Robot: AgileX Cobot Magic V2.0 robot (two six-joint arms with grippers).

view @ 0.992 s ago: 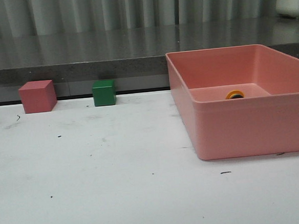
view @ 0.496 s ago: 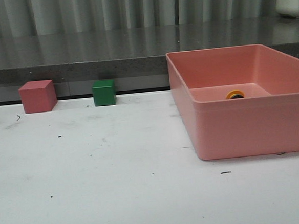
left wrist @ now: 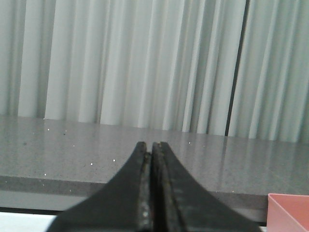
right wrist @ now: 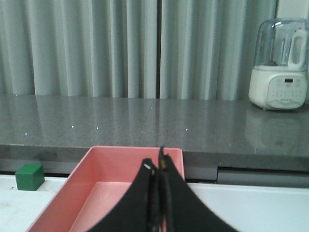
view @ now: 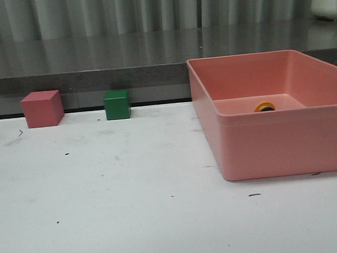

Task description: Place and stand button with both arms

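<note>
The button (view: 265,106) lies inside the pink bin (view: 262,146) at the right of the front view; only its round yellow cap shows above the bin's near wall. Neither arm shows in the front view. My left gripper (left wrist: 151,145) is shut and empty, pointing at the grey counter and curtain. My right gripper (right wrist: 157,164) is shut and empty, held above the near side of the pink bin (right wrist: 82,169). The button is hidden behind the fingers in the right wrist view.
A pink cube (view: 42,108) and a green cube (view: 117,104) stand at the back left of the white table (view: 116,199). The green cube also shows in the right wrist view (right wrist: 29,176). A grey counter (view: 94,59) runs behind, with a white appliance (right wrist: 280,72) on it.
</note>
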